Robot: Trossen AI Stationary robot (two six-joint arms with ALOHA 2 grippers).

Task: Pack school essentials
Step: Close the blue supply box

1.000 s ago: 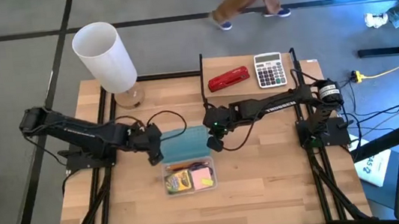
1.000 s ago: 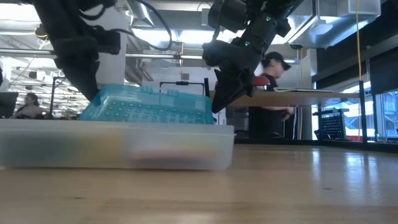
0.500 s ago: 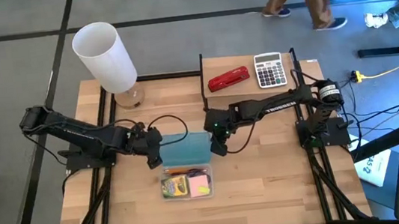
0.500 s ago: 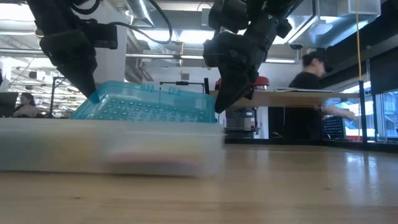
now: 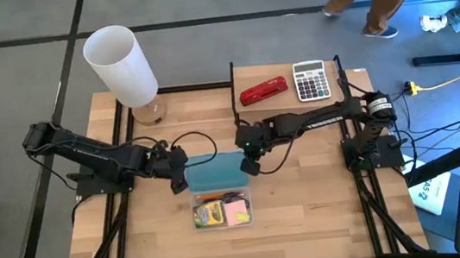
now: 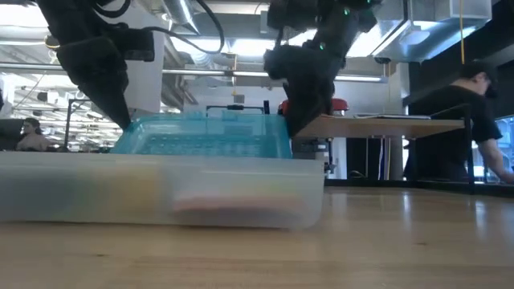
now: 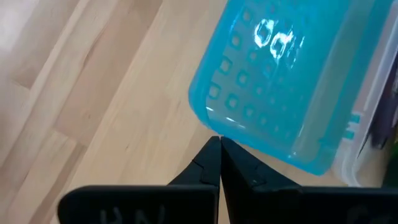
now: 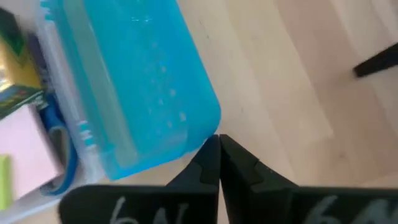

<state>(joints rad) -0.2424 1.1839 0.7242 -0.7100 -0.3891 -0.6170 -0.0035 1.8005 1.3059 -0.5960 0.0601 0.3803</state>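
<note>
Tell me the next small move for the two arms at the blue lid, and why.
Probably swing the blue lid forward over the clear box. The left end effector and right end effector, both shut, press its two ends, and the filled box lies open.

The tabletop (image 5: 309,215) is pale wooden planking on a dark frame. Near its middle sits a clear plastic box (image 5: 219,210), its base resting on the wood, with a translucent blue lid (image 5: 218,172) tilted up along its far side. At the far left edge stands a white cylinder (image 5: 121,66) on a clear foot. A smaller raised board (image 5: 289,74) at the far right carries a red stapler (image 5: 263,91) and, just beside it, a grey calculator (image 5: 311,81).
</note>
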